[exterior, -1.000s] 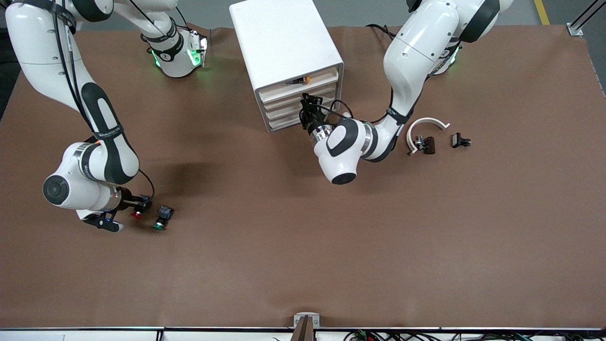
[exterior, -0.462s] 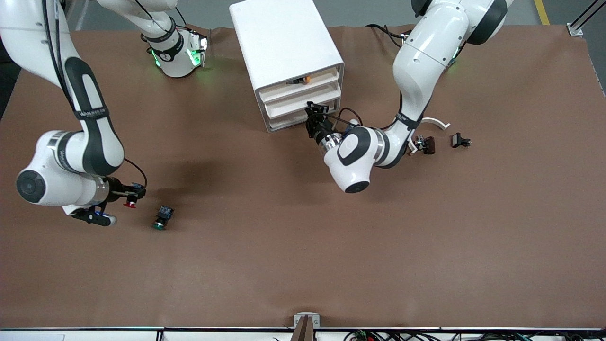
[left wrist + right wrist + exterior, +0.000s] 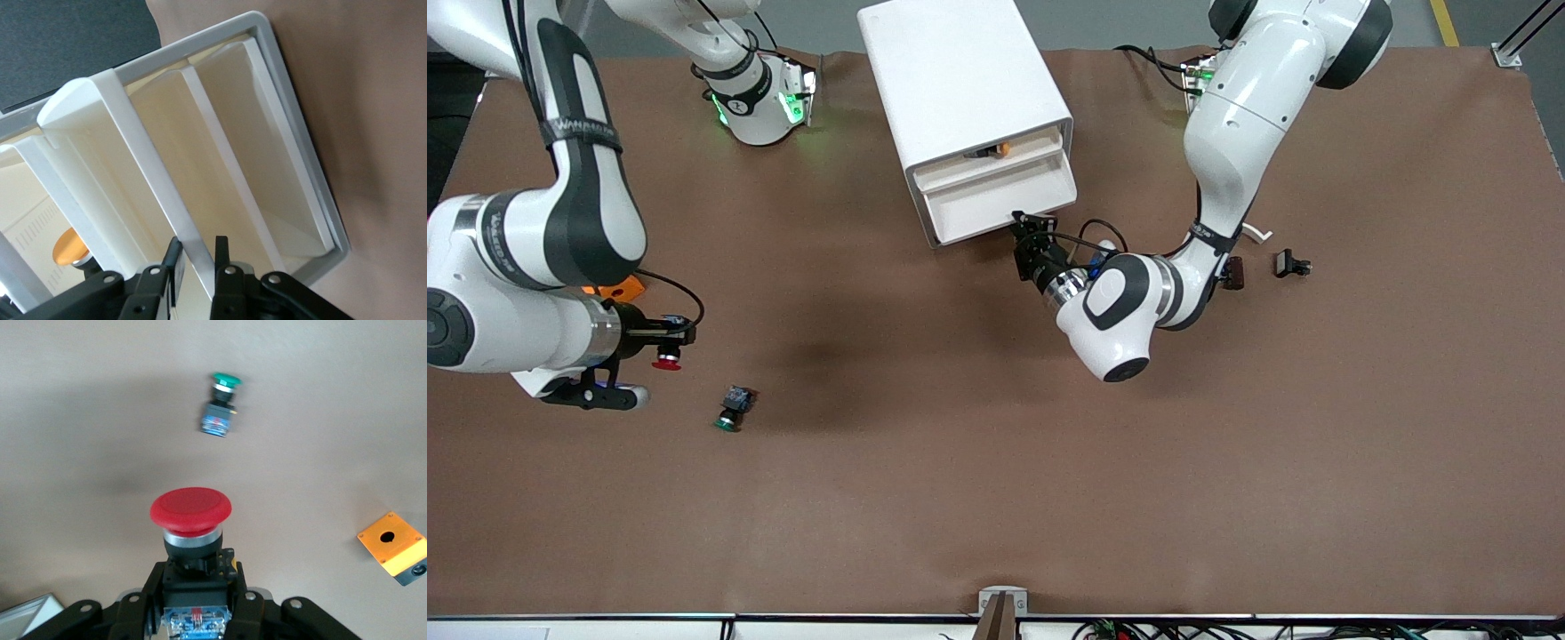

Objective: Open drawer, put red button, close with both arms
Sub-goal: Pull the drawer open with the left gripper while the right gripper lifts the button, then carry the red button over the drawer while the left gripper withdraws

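The white cabinet (image 3: 960, 80) stands at the table's back middle. One drawer (image 3: 996, 200) below the top one is pulled out, and its tray looks empty. My left gripper (image 3: 1024, 224) is shut on the drawer's front wall (image 3: 160, 193), which runs between its fingers (image 3: 222, 250). My right gripper (image 3: 669, 342) is shut on the dark block body of the red button (image 3: 665, 361), held above the table near the right arm's end. In the right wrist view the red cap (image 3: 191, 509) points away from the gripper (image 3: 195, 587).
The green-capped button (image 3: 729, 411) lies on the table near the held red one and also shows in the right wrist view (image 3: 220, 407). An orange box (image 3: 618, 289) sits by the right arm. The top drawer holds an orange-capped part (image 3: 996, 149). Small dark parts (image 3: 1291, 263) lie toward the left arm's end.
My left gripper has pulled the drawer out toward the front camera. My right gripper has lifted the red button off the table, away from the green one.
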Controlling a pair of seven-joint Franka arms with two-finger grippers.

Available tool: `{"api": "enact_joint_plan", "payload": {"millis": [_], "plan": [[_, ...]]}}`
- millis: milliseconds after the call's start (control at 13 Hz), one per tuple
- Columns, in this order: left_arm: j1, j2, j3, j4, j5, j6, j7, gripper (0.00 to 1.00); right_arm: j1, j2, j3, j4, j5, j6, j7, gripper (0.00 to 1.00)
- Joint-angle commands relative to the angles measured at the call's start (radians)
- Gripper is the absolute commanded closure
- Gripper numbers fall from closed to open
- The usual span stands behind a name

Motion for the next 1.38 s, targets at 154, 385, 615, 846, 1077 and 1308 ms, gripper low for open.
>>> {"api": "enact_joint_plan", "payload": {"millis": [154, 385, 615, 846, 1077, 1308], "plan": [[0.003, 0.022, 0.034, 0.071, 0.002, 0.015, 0.039, 0.72, 0.181, 0.017, -0.005, 0.151, -0.023, -0.055, 0.006, 0.74], [0.017, 0.016, 0.038, 0.079, -0.001, 0.032, 0.039, 0.64, 0.284, 0.017, -0.005, 0.187, -0.020, -0.055, -0.005, 0.74], [0.020, 0.007, 0.040, 0.120, 0.000, 0.031, 0.033, 0.00, 0.379, 0.017, -0.002, 0.193, -0.014, -0.048, -0.007, 0.74], [0.061, -0.019, 0.037, 0.160, 0.006, 0.029, 0.036, 0.00, 0.504, 0.017, -0.002, 0.222, -0.015, -0.038, -0.008, 0.77], [0.115, -0.094, 0.041, 0.212, 0.125, 0.026, 0.069, 0.00, 0.606, 0.018, -0.003, 0.217, -0.015, 0.003, -0.031, 0.79], [0.167, -0.218, 0.049, 0.210, 0.250, 0.026, 0.227, 0.00, 0.676, 0.018, -0.003, 0.205, -0.063, 0.061, -0.277, 0.86]]}}
